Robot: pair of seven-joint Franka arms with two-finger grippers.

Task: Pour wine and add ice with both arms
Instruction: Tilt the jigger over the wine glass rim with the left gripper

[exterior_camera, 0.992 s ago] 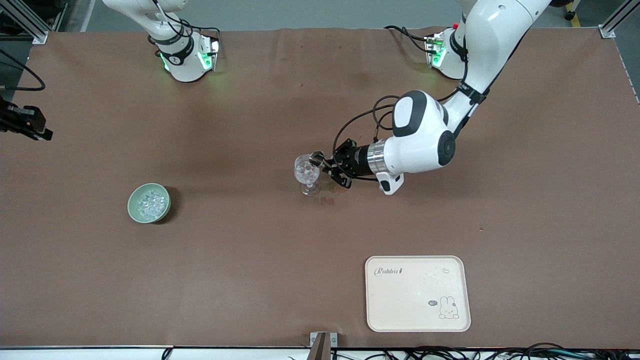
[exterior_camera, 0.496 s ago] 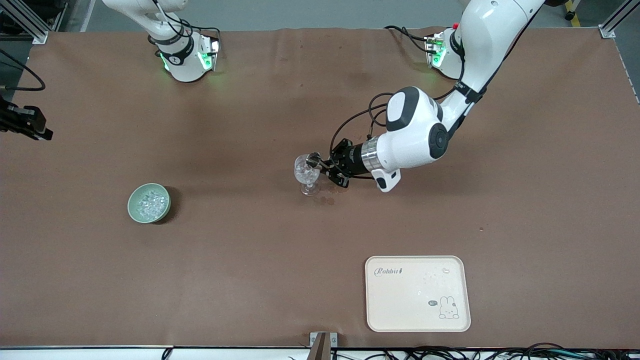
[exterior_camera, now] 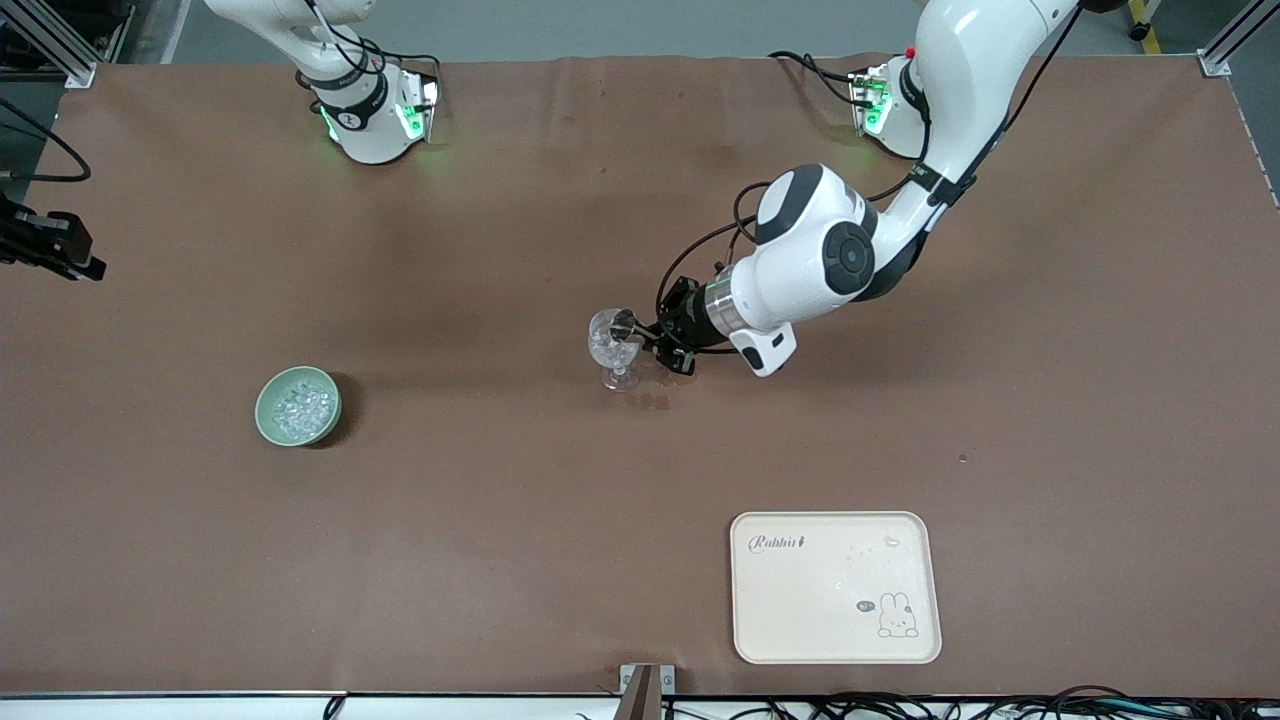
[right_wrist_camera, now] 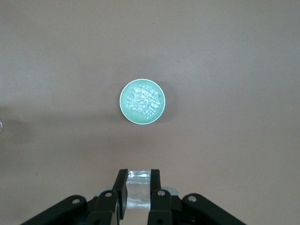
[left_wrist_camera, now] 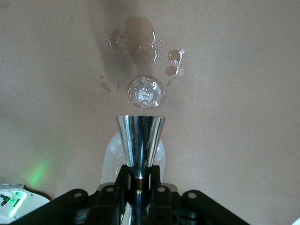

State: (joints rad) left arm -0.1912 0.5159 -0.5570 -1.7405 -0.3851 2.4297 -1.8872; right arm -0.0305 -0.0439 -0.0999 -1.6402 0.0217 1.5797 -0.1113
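My left gripper [exterior_camera: 650, 334] is shut on a shiny metal cone-shaped cup [exterior_camera: 625, 323], tipped sideways with its mouth at the rim of a clear stemmed glass [exterior_camera: 613, 346] standing mid-table. In the left wrist view the cone [left_wrist_camera: 140, 136] sits between the fingers, over the glass [left_wrist_camera: 146, 90]. My right gripper [right_wrist_camera: 138, 187] is at the left edge of the front view. It is shut on a clear lump of ice [right_wrist_camera: 139, 183], high over the pale green bowl [right_wrist_camera: 124, 110] full of ice [right_wrist_camera: 142, 101]. The bowl [exterior_camera: 268, 398] stands toward the right arm's end.
Wet spill patches [exterior_camera: 655, 400] lie on the brown table beside the glass's foot, and they also show in the left wrist view [left_wrist_camera: 138, 40]. A cream tray [exterior_camera: 820, 610] lies near the front edge. My black right gripper sticks in at the right arm's end.
The left arm's wrist and forearm have swung up toward its base and rotated, tipping the metal cone further at the glass. The glass and bowl have not moved.
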